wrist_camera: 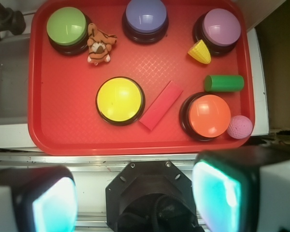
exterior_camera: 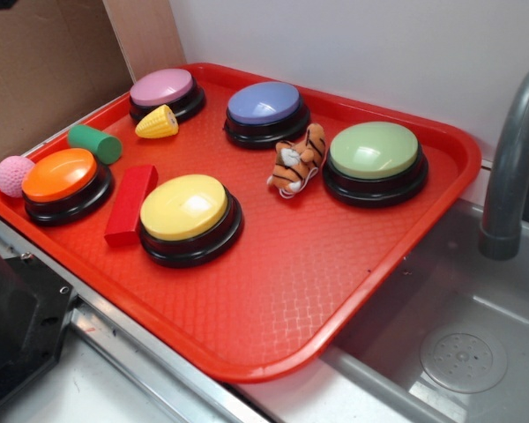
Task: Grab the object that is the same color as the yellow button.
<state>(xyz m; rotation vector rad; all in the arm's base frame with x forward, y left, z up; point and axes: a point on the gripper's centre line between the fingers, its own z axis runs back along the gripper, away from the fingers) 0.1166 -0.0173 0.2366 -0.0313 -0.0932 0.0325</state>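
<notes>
The object, a small yellow toy corn cob [exterior_camera: 157, 122] [wrist_camera: 199, 51], lies on the red tray [exterior_camera: 273, 300] [wrist_camera: 82, 137] beside the pink button [exterior_camera: 164, 88]. The yellow button [exterior_camera: 185, 209] [wrist_camera: 119, 99] sits near the tray's front middle. In the wrist view my gripper [wrist_camera: 135, 193] hangs high above the tray's near edge, well away from the corn. It is open, its two teal pads [wrist_camera: 217, 193] wide apart with nothing between them. The exterior view does not show the gripper.
Also on the tray are an orange button [wrist_camera: 209, 116], a pale green button [wrist_camera: 66, 26], a purple button [wrist_camera: 145, 15], a tiger plush [wrist_camera: 99, 43], a green cylinder [wrist_camera: 224, 83], a red block [wrist_camera: 161, 105] and a pink ball [wrist_camera: 239, 127]. A grey faucet [exterior_camera: 511, 159] and sink flank the tray.
</notes>
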